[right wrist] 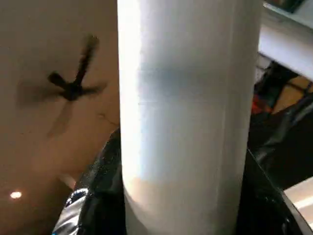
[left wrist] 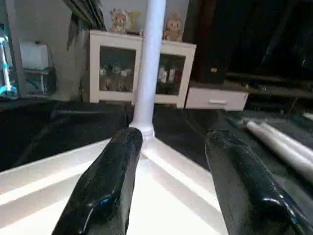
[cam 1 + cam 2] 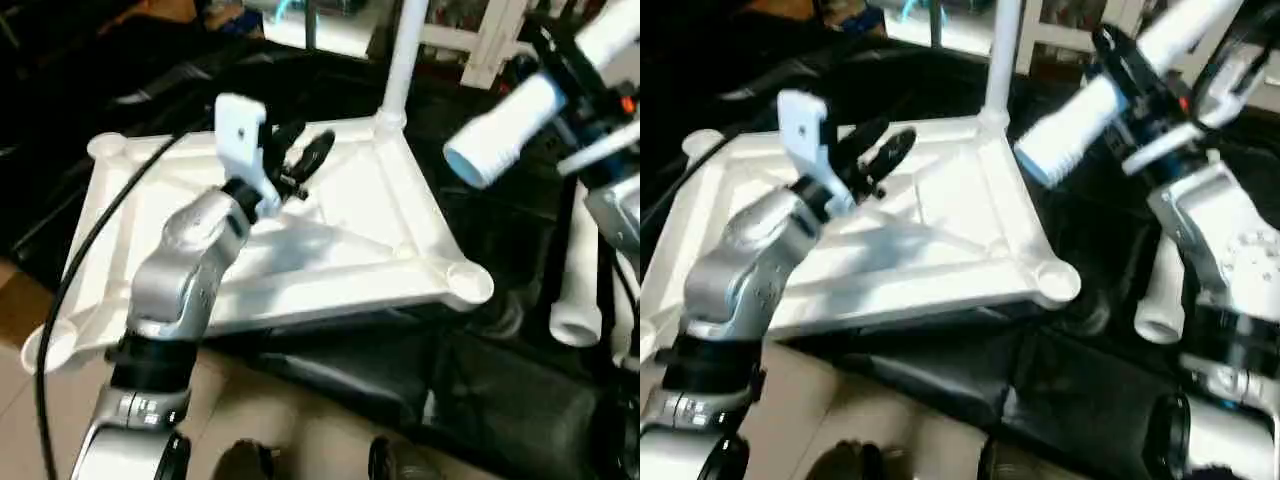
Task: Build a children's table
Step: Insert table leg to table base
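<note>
The white tabletop (image 3: 340, 250) lies upside down with its X ribs facing up. One white leg (image 3: 400, 60) stands upright in the far corner socket. My left gripper (image 3: 300, 160) hovers just above the middle of the tabletop, open, with nothing between its black fingers (image 2: 105, 186). High at the right, my right gripper (image 3: 1132, 72) is shut on a second white tube leg (image 3: 1075, 125). That leg is tilted, and its open lower end points down toward the tabletop's right edge. In the right wrist view the leg (image 1: 186, 122) sits between the black fingers.
The near right corner socket (image 3: 468, 280) and the far left socket (image 3: 105, 148) are open. Another loose white leg (image 3: 580, 280) lies on the black-draped work table (image 3: 470, 390) to the right. A white cabinet (image 2: 117, 68) stands behind. Tiled floor (image 3: 20, 310) is at the front left.
</note>
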You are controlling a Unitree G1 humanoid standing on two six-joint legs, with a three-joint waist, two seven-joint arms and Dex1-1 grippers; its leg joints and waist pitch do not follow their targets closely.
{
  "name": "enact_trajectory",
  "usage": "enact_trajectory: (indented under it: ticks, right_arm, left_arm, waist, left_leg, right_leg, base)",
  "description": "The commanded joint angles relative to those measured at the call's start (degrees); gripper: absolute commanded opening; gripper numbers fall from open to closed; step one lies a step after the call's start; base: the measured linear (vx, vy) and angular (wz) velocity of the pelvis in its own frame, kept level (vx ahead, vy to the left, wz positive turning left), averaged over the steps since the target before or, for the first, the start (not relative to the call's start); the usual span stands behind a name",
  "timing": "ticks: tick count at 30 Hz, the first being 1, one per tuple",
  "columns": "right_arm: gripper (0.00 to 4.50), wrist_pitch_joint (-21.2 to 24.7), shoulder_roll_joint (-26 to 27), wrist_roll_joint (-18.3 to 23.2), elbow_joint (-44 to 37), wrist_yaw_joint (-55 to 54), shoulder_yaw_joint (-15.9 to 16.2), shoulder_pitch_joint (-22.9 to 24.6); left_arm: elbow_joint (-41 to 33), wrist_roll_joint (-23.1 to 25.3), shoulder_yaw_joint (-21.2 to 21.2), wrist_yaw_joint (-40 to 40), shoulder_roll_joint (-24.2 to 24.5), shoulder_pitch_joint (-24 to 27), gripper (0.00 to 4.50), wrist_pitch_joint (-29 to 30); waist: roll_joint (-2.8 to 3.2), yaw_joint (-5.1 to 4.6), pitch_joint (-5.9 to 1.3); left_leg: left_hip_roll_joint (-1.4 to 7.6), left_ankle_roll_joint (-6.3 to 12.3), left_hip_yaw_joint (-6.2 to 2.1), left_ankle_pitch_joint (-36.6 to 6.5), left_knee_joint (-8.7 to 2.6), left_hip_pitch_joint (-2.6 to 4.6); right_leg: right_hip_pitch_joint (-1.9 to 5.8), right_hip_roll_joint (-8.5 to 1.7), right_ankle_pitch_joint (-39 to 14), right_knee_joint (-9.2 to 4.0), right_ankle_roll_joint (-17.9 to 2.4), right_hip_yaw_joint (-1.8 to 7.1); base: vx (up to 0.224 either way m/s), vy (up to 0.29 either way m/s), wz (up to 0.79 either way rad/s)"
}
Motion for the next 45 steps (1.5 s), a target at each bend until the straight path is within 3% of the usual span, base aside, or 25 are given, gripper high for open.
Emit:
enact_trajectory:
  ticks: [1, 2, 4, 6, 10, 12, 13, 14, 18, 22, 27, 34, 45]
  right_arm:
    - [1.82, 3.32, -1.07, 5.29, -3.51, -3.04, -1.0, 0.56]
    - [1.82, 3.82, -1.02, 5.34, -3.49, -3.34, -1.29, 0.52]
    - [1.82, 6.19, -0.54, 5.13, -3.51, -4.72, -2.75, 0.45]
    - [1.82, 6.27, -0.58, 5.6, -3.76, -5.33, -2.69, 0.67]
    - [1.82, 4.7, -0.64, 6.99, -4.94, -7.18, -0.96, 1.45]
    - [1.82, 4.53, -0.68, 7.32, -5.45, -7.72, -0.41, 1.47]
    - [1.82, 4.53, -0.68, 7.32, -5.45, -7.72, -0.41, 1.47]
    - [1.82, 4.51, -0.22, 7.54, -5.99, -8.44, -0.22, 1.31]
    - [1.82, 4.99, 1.34, 7.69, -7.66, -10.05, -0.41, 0.74]
    - [1.82, 4.65, 1.31, 8.21, -8.71, -10.6, 0.21, 0.85]
    - [1.82, 4.38, 1.36, 8.57, -9.62, -11.2, 0.78, 1.12]
    - [1.82, 4.38, 1.93, 8.56, -11.18, -12.29, 1.05, 1.82]
    - [1.82, 4.19, 1.6, 8.7, -11.32, -12.37, 1.55, 1.86]
  left_arm:
    - [-2.98, 1.72, -0.85, -1.19, 0.53, 1.43, 2.45, -1.24]
    - [-3.46, 1.28, -0.77, -1.34, 0.38, 1.52, 2.45, -1.21]
    - [-8.2, -4.58, -0.54, -3.89, -0.92, 2.2, 2.45, 1.3]
    - [-10.0, -6.25, -1.23, -5.49, -0.89, 2.65, 2.45, 2.36]
    - [-19.31, -15.68, -7.59, -15.41, 1.4, 6.17, 2.45, 9.22]
    - [-19.71, -14.39, -10.45, -16.35, 1.71, 6.52, 2.45, 10.12]
    - [-19.71, -14.39, -10.45, -16.35, 1.71, 6.52, 2.45, 10.12]
    - [-18.05, -10.77, -12.3, -15.98, 1.21, 6.29, 2.45, 8.52]
    - [-13.74, -4.35, -14.18, -13.66, 0.43, 4.43, 2.45, 5.52]
    - [-12.98, -4.99, -13.37, -12.75, 0.02, 2.9, 2.45, 5.27]
    - [-10.81, -4.76, -10.44, -10.78, -2.19, 0.94, 2.45, 2.78]
    - [-9.29, -5.95, -6.16, -8.94, -4.37, -0.62, 2.45, 0.79]
    - [-7.4, -3.99, -4.48, -8.13, -4.01, -0.97, 2.45, -0.53]
  waist:
    - [-1.49, 0.12, -5.42]
    - [-1.38, 0.15, -5.47]
    - [-1.58, 0.19, -5.43]
    - [-1.57, 0.28, -5.34]
    - [-1.51, 0.38, -5.23]
    - [-1.6, 0.29, -5.08]
    - [-1.57, 0.23, -4.96]
    - [-1.44, 0.25, -4.96]
    - [-1.46, -0.03, -5.16]
    - [-1.45, -0.08, -5.25]
    - [-1.51, -0.09, -5.41]
    - [-1.54, -0.15, -5.39]
    - [-1.51, -0.16, -5.34]
  left_leg:
    - [-0.41, 5.22, 0.4, -2.63, -3.98, 0.77]
    - [-0.39, 5.04, 0.41, -2.4, -3.95, 0.78]
    - [-0.45, 3.84, 0.57, -1.79, -4.0, 0.72]
    - [-0.41, 3.71, 0.6, -2.06, -4.06, 0.67]
    - [-0.26, 3.36, 0.74, -2.11, -4.31, 0.95]
    - [-0.29, 3.24, 0.84, -2.67, -4.37, 0.89]
    - [-0.3, 2.57, 0.82, -3.84, -4.45, 0.91]
    - [-0.26, 2.34, 0.78, -4.16, -4.53, 0.92]
    - [-0.29, 1.07, 0.65, -4.22, -4.62, 0.85]
    - [-0.43, 0.57, 0.71, -3.67, -4.62, 0.77]
    - [-0.5, 1.55, 0.74, -2.25, -4.51, 0.58]
    - [-0.46, 2.11, 0.74, -2.26, -4.53, 0.66]
    - [-0.45, 2.06, 0.74, -2.46, -4.57, 0.67]
  right_leg:
    - [4.14, -0.77, -7.21, -3.65, -10.03, 1.25]
    - [4.08, -0.77, -7.02, -3.62, -10.07, 1.24]
    - [4.06, -0.84, -6.1, -3.3, -11.04, 1.36]
    - [3.97, -0.81, -6.08, -3.43, -11.41, 1.32]
    - [3.71, -0.8, -6.8, -3.37, -10.81, 1.31]
    - [3.68, -0.72, -7.51, -3.68, -10.37, 1.34]
    - [3.75, -0.78, -9.47, -3.94, -9.2, 1.38]
    - [3.78, -0.84, -10.12, -4.13, -8.77, 1.39]
    - [3.87, -0.78, -10.37, -4.26, -6.69, 1.37]
    - [3.95, -0.79, -9.41, -4.2, -7.11, 1.41]
    - [4.27, -0.74, -5.83, -3.93, -8.48, 1.44]
    - [4.19, -0.69, -6.28, -4.01, -8.69, 1.41]
    - [4.1, -0.73, -6.62, -4.04, -8.44, 1.4]
  base:
    - [0.0, 0.0, 0.0]
    - [0.0, 0.0, 0.0]
    - [0.0, 0.0, 0.0]
    - [0.0, 0.0, 0.0]
    - [0.0, 0.0, 0.0]
    - [0.0, 0.0, 0.0]
    - [0.0, 0.0, 0.0]
    - [0.0, 0.0, 0.0]
    - [0.0, 0.0, 0.0]
    - [0.0, 0.0, 0.0]
    - [0.0, 0.0, 0.0]
    - [0.0, 0.0, 0.0]
    - [0.0, 0.0, 0.0]
